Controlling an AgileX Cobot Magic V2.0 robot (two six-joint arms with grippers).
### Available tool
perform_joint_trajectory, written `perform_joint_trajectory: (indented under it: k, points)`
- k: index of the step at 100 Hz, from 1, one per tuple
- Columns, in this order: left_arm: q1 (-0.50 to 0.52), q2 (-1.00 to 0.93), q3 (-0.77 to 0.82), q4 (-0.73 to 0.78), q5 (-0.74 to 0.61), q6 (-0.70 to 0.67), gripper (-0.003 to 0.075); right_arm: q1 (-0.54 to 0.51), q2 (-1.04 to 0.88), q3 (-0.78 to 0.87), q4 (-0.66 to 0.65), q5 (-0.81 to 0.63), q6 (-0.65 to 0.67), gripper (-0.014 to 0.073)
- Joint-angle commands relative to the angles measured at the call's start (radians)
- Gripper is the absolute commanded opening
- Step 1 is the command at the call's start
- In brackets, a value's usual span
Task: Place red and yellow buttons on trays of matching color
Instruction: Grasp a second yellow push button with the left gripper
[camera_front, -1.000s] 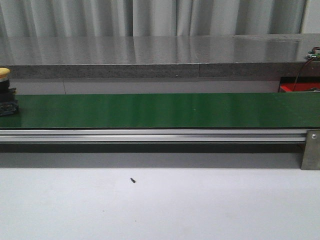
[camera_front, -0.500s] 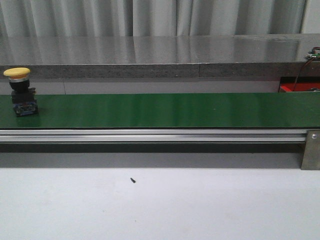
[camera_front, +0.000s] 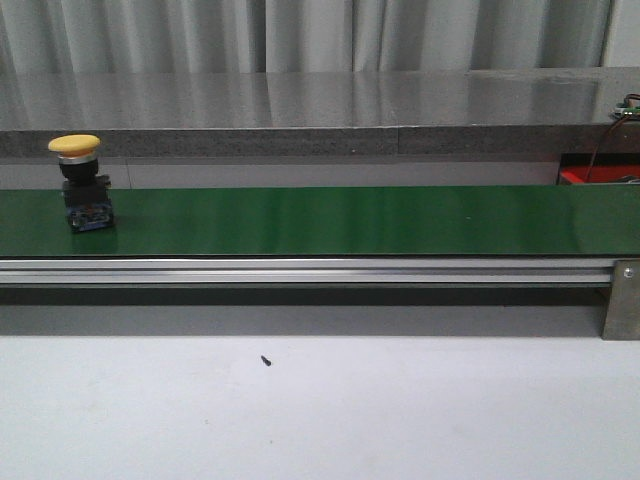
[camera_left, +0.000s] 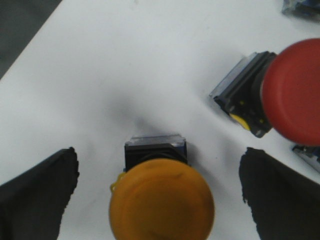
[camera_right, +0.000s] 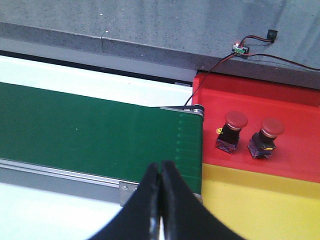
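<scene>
Front: yellow button (camera_front: 82, 184) upright at green belt's (camera_front: 350, 220) left end. Left wrist: left gripper (camera_left: 157, 200) spread around another yellow button (camera_left: 161, 197), red button (camera_left: 280, 97) beside. Right wrist: right gripper (camera_right: 160, 195) pressed together; two red buttons (camera_right: 247, 134) on red tray (camera_right: 295, 150), yellow tray (camera_right: 260, 205) nearer.

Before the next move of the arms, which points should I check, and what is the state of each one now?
1. Belt button stands upright on the belt: ok.
2. Belt button in the right wrist view: not ok; it is at the belt's far left.
3. Right hand open for a pick: not ok, shut.
4. Yellow tray has free room: ok in the visible part.
5. Red tray holds only red buttons: ok, two of them.
6. Left hand open, one finger on each side of the table button: ok.
</scene>
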Motion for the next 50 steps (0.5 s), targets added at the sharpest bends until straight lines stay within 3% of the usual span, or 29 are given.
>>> perform_joint_trajectory:
  k: [1, 12, 34, 50]
  points:
    - [-0.002, -0.054, -0.025, -0.016, -0.035, -0.008, 0.0609, 0.002, 0.001, -0.025, 0.020, -0.066, -0.007, -0.0068]
    - [-0.002, -0.054, -0.025, -0.016, -0.039, -0.008, 0.0519, 0.002, 0.001, -0.025, 0.020, -0.066, -0.007, -0.0068]
    - [-0.002, -0.059, -0.025, -0.028, -0.041, -0.008, 0.0197, 0.002, 0.001, -0.025, 0.020, -0.066, -0.007, -0.0068]
    - [-0.002, -0.097, -0.025, -0.037, -0.010, -0.008, 0.0043, 0.002, 0.001, -0.025, 0.020, -0.066, -0.007, -0.0068]
